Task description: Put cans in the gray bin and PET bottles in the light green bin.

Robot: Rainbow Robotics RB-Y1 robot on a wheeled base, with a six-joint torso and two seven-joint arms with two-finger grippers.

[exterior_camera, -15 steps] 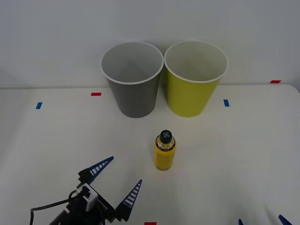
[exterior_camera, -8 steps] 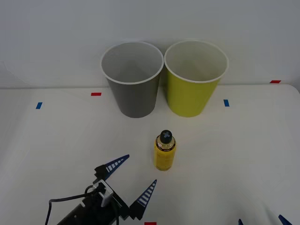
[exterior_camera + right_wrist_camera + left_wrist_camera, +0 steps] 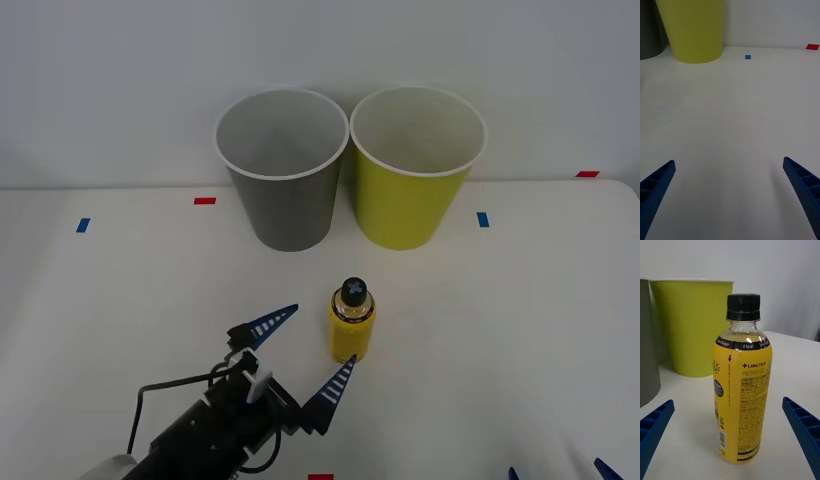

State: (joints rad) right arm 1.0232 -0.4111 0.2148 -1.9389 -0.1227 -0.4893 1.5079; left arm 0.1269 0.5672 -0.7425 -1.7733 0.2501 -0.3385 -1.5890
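PET bottle (image 3: 351,325) stands upright on desk (image 3: 520,330), dead ahead of left pincer (image 3: 303,358), long axis vertical. Left pincer wide open, nothing held; one fingertip (image 3: 345,376) just beside bottle base, body not yet between fingers. Left arm far nearer; right pincer (image 3: 730,195) parked at near right desk edge, open, empty. Beyond bottle: light green bin (image 3: 415,170) ahead and right, gray bin (image 3: 285,170) touching or nearly touching its left side. Likely next: advance, straddle bottle, close.
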